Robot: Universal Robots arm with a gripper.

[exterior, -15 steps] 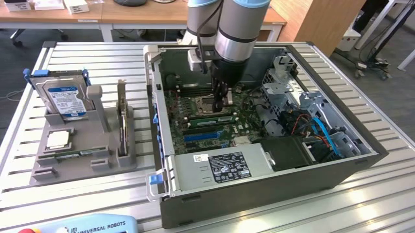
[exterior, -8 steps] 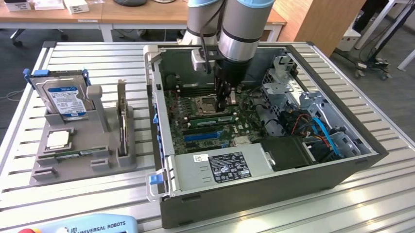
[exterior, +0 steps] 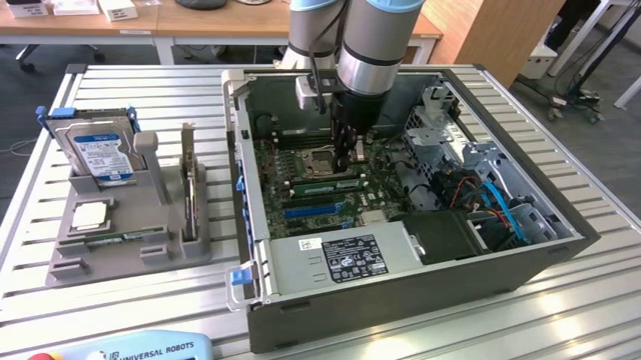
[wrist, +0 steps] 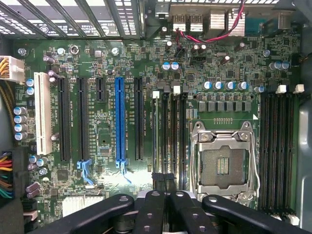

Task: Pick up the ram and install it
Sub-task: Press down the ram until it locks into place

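The ram [exterior: 125,237], a thin green stick, stands in a motherboard slot inside the computer case. My gripper [exterior: 350,166] hangs inside the open case [exterior: 401,292], right by the ram. It hovers over the motherboard beside the CPU socket [exterior: 318,160]. From the wrist, the gripper [wrist: 164,183] is shut, its black fingers pressed together with nothing visible between them. It sits above the dark memory slots [wrist: 169,131], next to the open CPU socket [wrist: 222,165].
The grey holder on the exterior view's left carries a silver hard drive [exterior: 100,154], a tall expansion card [exterior: 188,176] on edge and a square chip [exterior: 90,216]. Cables and a drive cage [exterior: 470,165] crowd the case's right side. A teach pendant [exterior: 140,349] lies at the table's front edge.
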